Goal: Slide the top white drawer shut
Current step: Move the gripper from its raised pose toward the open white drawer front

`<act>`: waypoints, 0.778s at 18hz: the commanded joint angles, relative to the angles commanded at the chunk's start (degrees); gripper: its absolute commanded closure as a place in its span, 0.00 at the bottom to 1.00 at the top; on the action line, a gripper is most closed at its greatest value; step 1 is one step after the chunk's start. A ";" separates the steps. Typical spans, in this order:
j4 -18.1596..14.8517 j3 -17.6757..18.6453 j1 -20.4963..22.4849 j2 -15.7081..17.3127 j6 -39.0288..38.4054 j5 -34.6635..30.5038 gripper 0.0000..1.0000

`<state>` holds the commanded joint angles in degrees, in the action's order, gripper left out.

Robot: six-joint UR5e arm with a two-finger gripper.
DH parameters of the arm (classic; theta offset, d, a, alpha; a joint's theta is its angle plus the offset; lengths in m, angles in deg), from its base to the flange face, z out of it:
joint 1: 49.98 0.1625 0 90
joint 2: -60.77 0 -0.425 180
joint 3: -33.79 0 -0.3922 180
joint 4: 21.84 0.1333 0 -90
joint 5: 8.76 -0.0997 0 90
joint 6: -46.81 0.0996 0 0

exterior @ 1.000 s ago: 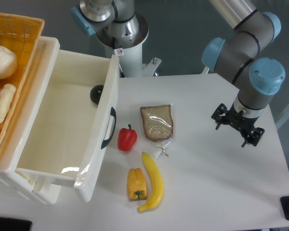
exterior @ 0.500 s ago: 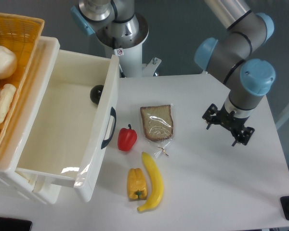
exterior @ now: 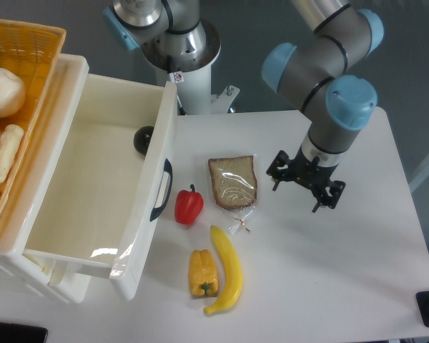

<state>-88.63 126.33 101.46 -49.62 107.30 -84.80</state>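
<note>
At the upper left of the frame you have the orange wicker basket (exterior: 39,43) with pale rolls in it, sitting on the cabinet. Just right of it, filling the left half of the frame, the top white drawer (exterior: 93,186) stands pulled well out, its cream inside bare but for a dark round object, its front panel and dark curved handle (exterior: 161,190) facing the middle of the tabletop (exterior: 329,271). Nothing of the closing looks done yet; the whole push is left.

Close to that front panel lie a red pepper (exterior: 189,206), a yellow pepper (exterior: 203,272) and a banana (exterior: 226,269), with a bagged slice of bread (exterior: 233,182) just right of the red pepper. The dark round object (exterior: 143,138) peeks out behind the drawer front.

Right of centre, your hand (exterior: 305,184) hangs over the tabletop beside the bread, well apart from the drawer, holding nothing. Its fingers stand wide open.
</note>
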 joint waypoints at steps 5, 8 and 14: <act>-1.05 2.28 -2.73 1.41 -6.53 5.35 0.78; -4.13 2.38 -4.48 2.02 -6.62 6.78 1.00; -10.18 1.94 -5.63 4.83 -6.71 10.90 1.00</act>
<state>-98.82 128.27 95.83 -44.79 100.60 -73.90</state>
